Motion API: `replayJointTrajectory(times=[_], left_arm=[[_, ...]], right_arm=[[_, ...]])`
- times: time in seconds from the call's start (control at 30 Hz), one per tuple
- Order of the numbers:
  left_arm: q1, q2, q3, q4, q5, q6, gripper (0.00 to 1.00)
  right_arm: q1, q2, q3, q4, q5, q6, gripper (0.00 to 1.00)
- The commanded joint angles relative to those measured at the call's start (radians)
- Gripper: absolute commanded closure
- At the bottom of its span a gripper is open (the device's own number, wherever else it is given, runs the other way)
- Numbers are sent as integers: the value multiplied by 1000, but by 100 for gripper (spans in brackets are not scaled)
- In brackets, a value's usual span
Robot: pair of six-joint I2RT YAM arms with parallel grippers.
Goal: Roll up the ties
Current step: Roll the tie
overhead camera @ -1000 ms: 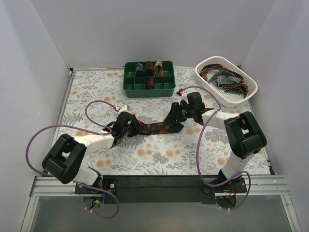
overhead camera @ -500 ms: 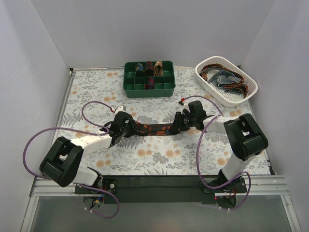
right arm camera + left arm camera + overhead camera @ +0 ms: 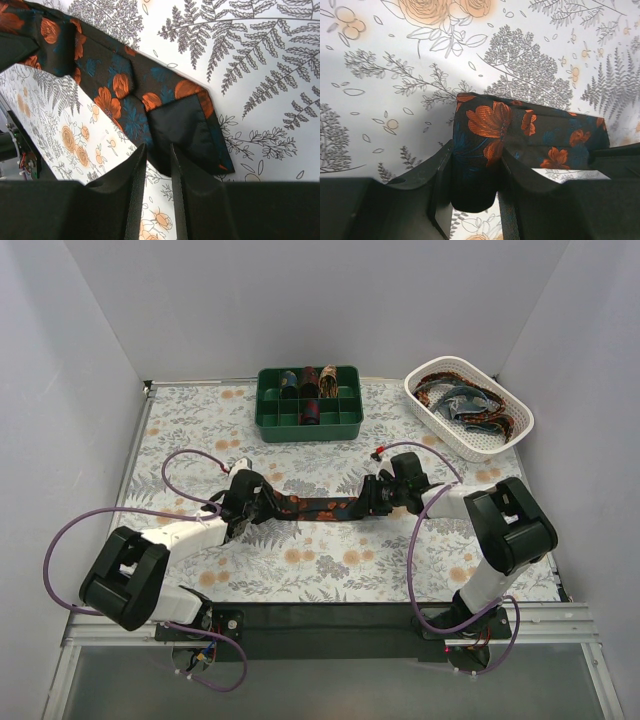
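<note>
Tray (image 3: pixel 308 432) holds several coils (image 3: pixel 308 380). Before it, 1 tie (image 3: pixel 320 507) lies unrolled, left gripper clamped on it, right gripper's fingers apart at its other end; more wait in the basket (image 3: pixel 470 445).

A dark green compartmented tray (image 3: pixel 308 430) stands at the far middle of the table (image 3: pixel 330 570), whose cloth is printed with grey ferns and orange flowers, with a white perforated basket (image 3: pixel 470 446) near the tray's right side.

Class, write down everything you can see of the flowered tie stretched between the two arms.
The tie is dark woven-looking fabric with orange flowers and blue leaves, black-lined underneath. It lies stretched across the floral tablecloth, folded over at one end where the left fingers pinch it; the right fingers stand apart at the pointed end's edge.
</note>
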Motion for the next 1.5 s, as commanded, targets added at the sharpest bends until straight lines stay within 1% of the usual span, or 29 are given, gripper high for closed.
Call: replayJointTrajectory(times=[0.0,0.07,0.13,0.17,0.2,0.27,0.3,0.4,0.63,0.87,1.0,1.13,1.23,1.27,1.33,1.37,1.47], left_arm=[[18,-26,14,-76,-152,108,99],[16,-29,45,-116,-189,158,99],[6,-25,88,-160,-224,212,99],[-2,-22,103,-176,-225,212,98],[-11,-16,118,-194,-269,245,98],[-33,9,169,-243,-306,282,98],[-43,18,187,-263,-356,308,98],[-77,53,245,-332,-450,359,98],[-128,145,353,-424,-631,440,97],[-215,256,431,-478,-746,479,95],[-260,323,485,-527,-780,476,94],[-303,365,526,-559,-789,462,90],[-326,386,553,-585,-768,439,81],[-338,400,560,-591,-765,435,75],[-361,415,579,-610,-759,422,71],[-369,418,586,-616,-759,419,66],[-393,440,618,-636,-748,402,61]], right_arm=[[1,-29,7,-64,48,-24,71],[1,-47,26,-74,61,-34,70],[0,-84,52,-109,88,-57,64],[1,-84,62,-124,101,-67,64],[0,-104,68,-149,130,-77,60],[1,-135,83,-172,157,-105,55],[0,-144,88,-190,185,-114,54],[0,-178,94,-213,232,-134,50],[-12,-218,83,-233,256,-150,48],[-31,-231,68,-236,251,-150,47],[-37,-233,62,-236,246,-145,47],[-45,-219,57,-235,234,-142,47],[-48,-213,53,-233,231,-136,47],[-51,-210,51,-232,230,-136,47],[-54,-205,45,-232,228,-134,47],[-55,-207,45,-230,225,-136,47],[-60,-207,37,-226,222,-133,47]])
